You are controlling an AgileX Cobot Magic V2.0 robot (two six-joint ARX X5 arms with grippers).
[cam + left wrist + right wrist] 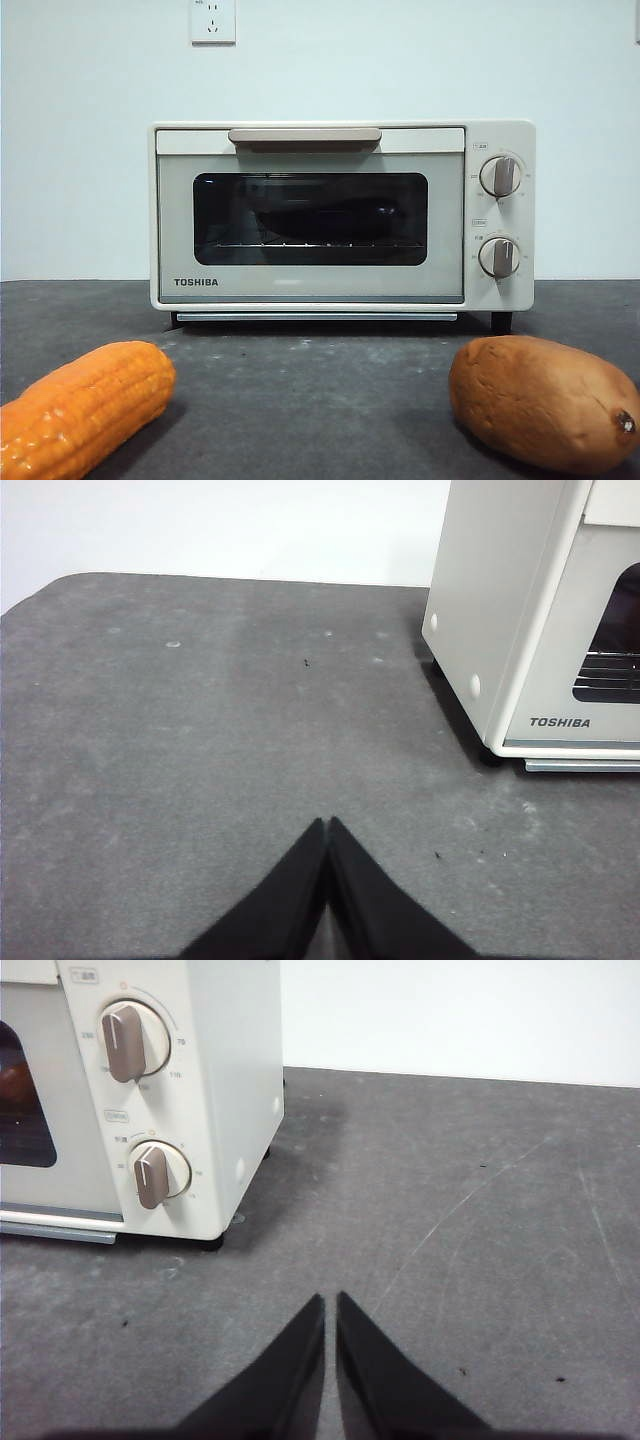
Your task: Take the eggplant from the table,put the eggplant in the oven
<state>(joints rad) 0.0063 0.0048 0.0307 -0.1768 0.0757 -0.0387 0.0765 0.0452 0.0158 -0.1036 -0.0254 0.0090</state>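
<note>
A plain white wall (90, 150) runs behind everything, evenly lit and bare (apart from one white power socket (213, 20) high up, cut by the top edge). It meets the dark surface below in a straight line.

I see even, fairly bright overhead light. The oven (340, 215) drops a soft shadow just beneath its front; its glass door (310, 218) shows faint glare. The corn cob (80, 410) and sweet potato (540, 400) look slightly soft up close. Both wrist views are grainy, with blurred jaws.
</note>
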